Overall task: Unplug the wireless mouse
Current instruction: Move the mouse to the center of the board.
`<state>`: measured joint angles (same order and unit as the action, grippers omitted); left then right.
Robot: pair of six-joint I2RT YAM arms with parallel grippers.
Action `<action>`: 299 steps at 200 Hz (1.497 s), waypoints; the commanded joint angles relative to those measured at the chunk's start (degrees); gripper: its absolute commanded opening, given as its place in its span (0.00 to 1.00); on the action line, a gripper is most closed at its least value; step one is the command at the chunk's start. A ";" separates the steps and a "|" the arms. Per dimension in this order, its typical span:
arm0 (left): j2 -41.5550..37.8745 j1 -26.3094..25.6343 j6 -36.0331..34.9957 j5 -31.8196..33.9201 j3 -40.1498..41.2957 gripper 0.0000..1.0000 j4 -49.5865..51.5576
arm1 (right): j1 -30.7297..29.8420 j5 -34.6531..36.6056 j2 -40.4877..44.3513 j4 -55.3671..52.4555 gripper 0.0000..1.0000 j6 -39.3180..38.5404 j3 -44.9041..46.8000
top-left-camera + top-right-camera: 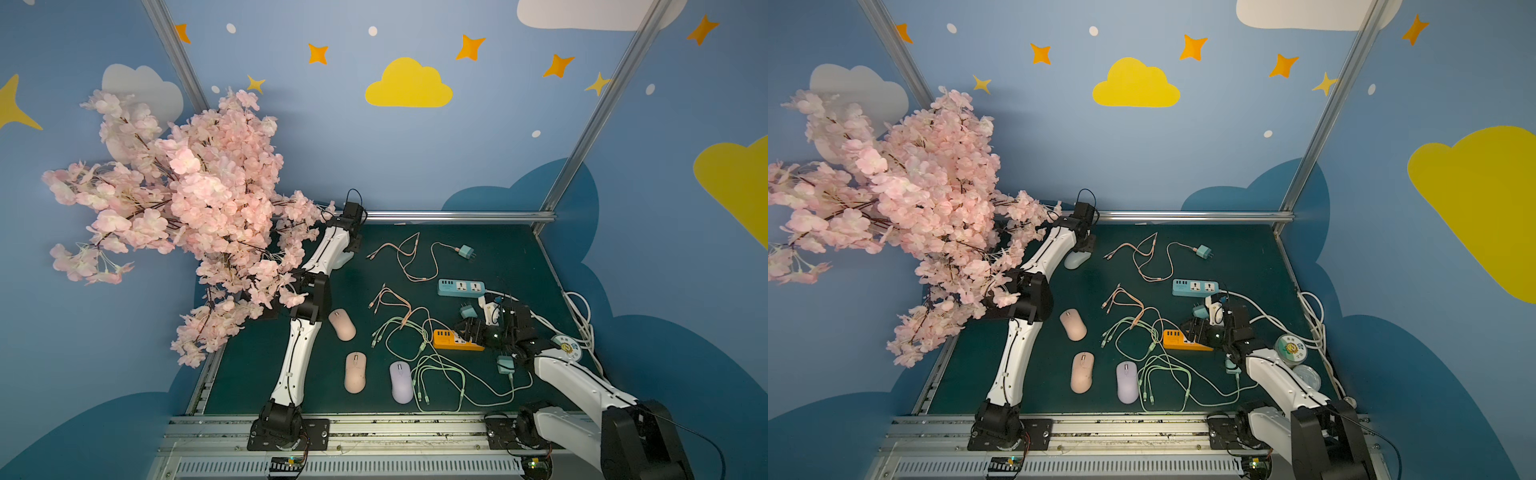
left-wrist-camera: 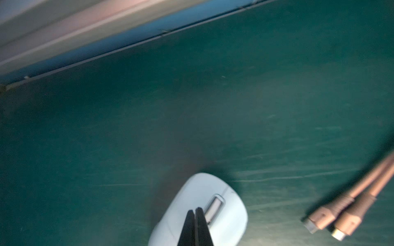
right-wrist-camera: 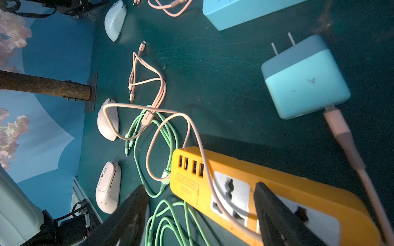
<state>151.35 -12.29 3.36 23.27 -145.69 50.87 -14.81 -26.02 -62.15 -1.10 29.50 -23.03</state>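
A pale white wireless mouse [image 2: 204,204] lies at the far left of the green mat [image 1: 490,249], also seen in a top view [image 1: 1077,259] and in the right wrist view [image 3: 115,20]. My left gripper [image 2: 195,209] hovers over its back, shut, with nothing between the fingers. No cable shows in the mouse. Two pink cable plugs [image 2: 326,219] lie loose on the mat beside it, apart from it. My right gripper [image 3: 200,187] stands open over the orange power strip [image 3: 277,202], also seen in a top view [image 1: 471,330].
Two pink mice [image 1: 342,325] [image 1: 355,372] and a purple mouse [image 1: 401,382] lie near the front. Pink cables [image 1: 405,257] and green cables [image 1: 440,374] sprawl mid-mat. A blue power strip [image 1: 461,286] and teal chargers [image 1: 467,252] sit at the right. A blossom tree [image 1: 187,199] overhangs the left.
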 commanded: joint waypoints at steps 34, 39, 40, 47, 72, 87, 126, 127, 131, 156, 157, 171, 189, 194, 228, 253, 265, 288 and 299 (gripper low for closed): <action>2.21 1.95 3.33 -0.04 -3.63 0.04 -4.64 | 0.18 0.14 -0.97 1.03 0.79 -0.92 0.71; 2.52 2.22 3.91 -0.77 -3.64 0.04 -4.44 | 0.20 0.18 -1.16 1.10 0.79 -0.92 0.63; 2.53 2.29 4.06 -0.86 -3.64 0.04 -4.36 | 0.17 0.18 -1.19 1.10 0.79 -0.93 0.58; 2.93 2.76 4.94 -1.56 -3.72 0.04 -3.77 | 0.13 0.10 -1.54 1.11 0.78 -0.90 0.48; 4.63 4.12 6.65 -4.95 -6.10 0.04 -0.51 | 0.22 -0.08 -2.06 1.28 0.78 -0.89 0.35; 4.92 4.47 6.24 -7.42 -6.73 0.04 0.28 | 0.24 -0.17 -2.18 1.30 0.78 -0.93 0.37; 5.53 5.33 7.36 -14.22 -7.15 0.10 5.87 | 0.24 -0.42 -1.79 1.20 0.78 -0.93 0.35; 5.53 5.34 7.41 -14.40 -7.11 0.10 6.06 | 0.27 -0.34 -1.77 1.19 0.78 -0.93 0.35; 5.61 5.34 7.61 -15.06 -7.03 0.10 6.62 | 0.25 -0.35 -1.60 1.13 0.78 -0.93 0.44; 5.50 5.19 7.51 -21.68 -5.06 0.11 8.10 | 0.23 -0.50 -0.58 1.11 0.78 -0.85 0.66; 5.47 5.18 7.48 -22.04 -4.92 0.11 8.06 | 0.27 -0.55 -0.55 1.11 0.78 -0.85 0.64; 4.83 4.79 8.05 -25.29 -3.01 0.09 7.64 | 0.26 -1.50 -0.10 1.48 0.77 -0.85 0.85; 3.65 3.59 8.54 -25.74 -0.92 0.09 7.68 | 0.28 -2.08 0.75 1.67 0.77 -0.76 1.01; 3.25 3.23 8.51 -25.59 -0.41 0.09 7.96 | 0.24 -2.06 1.00 1.51 0.77 -0.76 1.07; -1.25 0.72 10.08 -23.21 7.19 0.10 9.22 | 0.23 -1.49 3.81 0.19 0.77 -1.06 1.19; -10.48 -0.16 11.35 -20.54 24.15 0.11 1.47 | 0.23 -1.16 6.28 -0.75 0.77 -1.11 1.41; -14.56 -0.02 12.05 -19.78 31.32 0.11 -1.83 | 0.29 -1.06 7.48 -1.04 0.77 -1.06 1.81; -20.77 0.39 12.78 -20.22 41.45 0.11 -5.79 | 0.29 -0.79 9.18 -0.77 0.77 -1.00 2.28; -23.60 0.40 13.32 -21.85 46.11 0.12 -8.25 | 0.23 -0.70 9.48 -0.79 0.78 -1.02 2.45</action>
<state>132.35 -12.93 14.81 2.46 -107.55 47.22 -14.72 -27.05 -53.84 -1.15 29.32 -21.61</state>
